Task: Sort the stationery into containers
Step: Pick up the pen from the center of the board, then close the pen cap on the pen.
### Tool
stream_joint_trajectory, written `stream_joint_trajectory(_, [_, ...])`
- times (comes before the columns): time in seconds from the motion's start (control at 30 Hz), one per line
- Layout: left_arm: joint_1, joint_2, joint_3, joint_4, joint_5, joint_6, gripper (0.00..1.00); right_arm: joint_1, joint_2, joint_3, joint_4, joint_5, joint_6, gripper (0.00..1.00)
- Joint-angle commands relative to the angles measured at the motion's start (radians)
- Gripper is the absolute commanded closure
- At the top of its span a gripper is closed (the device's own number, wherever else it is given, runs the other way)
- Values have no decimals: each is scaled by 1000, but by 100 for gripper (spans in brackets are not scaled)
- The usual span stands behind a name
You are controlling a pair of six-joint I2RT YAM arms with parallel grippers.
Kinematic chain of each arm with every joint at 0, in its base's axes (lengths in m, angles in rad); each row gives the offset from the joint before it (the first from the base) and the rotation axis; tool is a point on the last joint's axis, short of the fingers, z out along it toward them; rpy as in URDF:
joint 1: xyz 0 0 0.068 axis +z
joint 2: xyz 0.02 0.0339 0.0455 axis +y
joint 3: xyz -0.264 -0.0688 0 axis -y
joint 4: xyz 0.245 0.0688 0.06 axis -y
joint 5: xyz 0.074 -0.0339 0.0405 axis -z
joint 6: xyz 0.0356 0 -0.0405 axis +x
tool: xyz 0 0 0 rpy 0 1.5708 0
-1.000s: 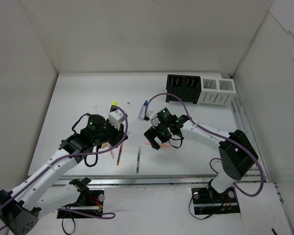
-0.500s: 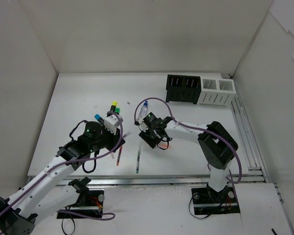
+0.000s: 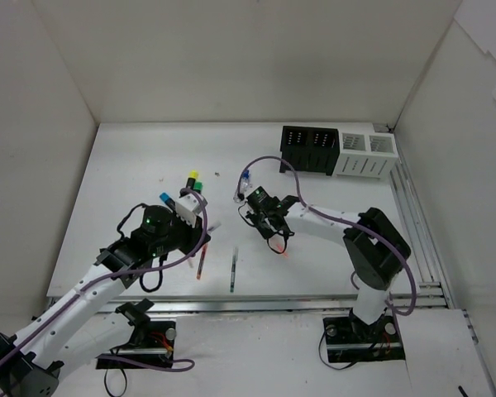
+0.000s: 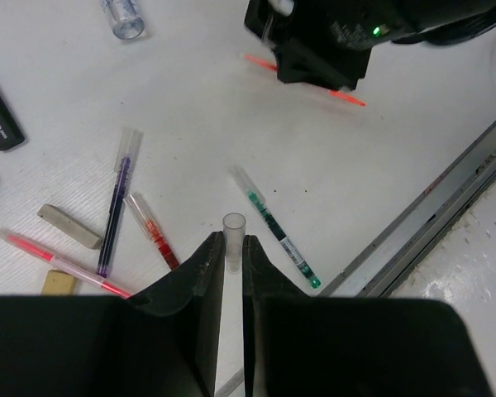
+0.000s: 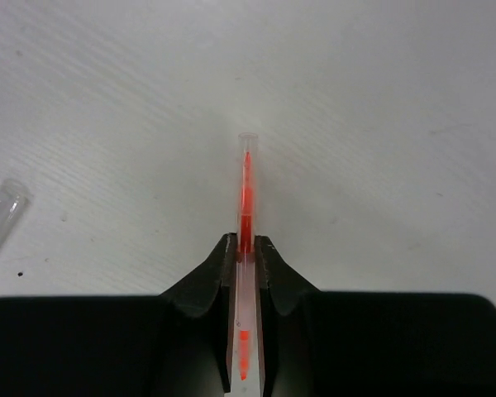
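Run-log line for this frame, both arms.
left fingers: shut on clear pen | right fingers: shut on orange pen | lift: cannot tell | organiser: apart from both arms

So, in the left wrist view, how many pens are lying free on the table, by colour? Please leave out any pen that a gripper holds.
purple pen: 1
red pens: 2
green pen: 1
Total: 4
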State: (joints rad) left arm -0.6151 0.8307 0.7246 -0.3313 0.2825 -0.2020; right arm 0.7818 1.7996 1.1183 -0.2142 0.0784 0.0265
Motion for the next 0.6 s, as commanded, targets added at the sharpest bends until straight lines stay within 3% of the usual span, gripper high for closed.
stream_joint_trajectory(0.0, [-2, 10, 35, 81, 3, 23, 98, -53, -196, -21, 99, 116, 105, 100])
stream_joint_trajectory(0.13, [-2, 33, 44, 126, 56, 39, 98, -110, -402, -148, 365, 86, 241, 100])
stream_joint_trajectory(0.17, [-2, 50, 52, 149, 82, 41, 98, -137, -472, -211, 500, 57, 263, 100])
stream_joint_trajectory(0.27, [8, 94, 70, 207, 145, 56, 98, -165, -560, -267, 666, 32, 360, 100])
stream_joint_trajectory(0.57, [26, 270, 133, 400, 458, 170, 97, -216, -577, -305, 991, -54, 658, 100])
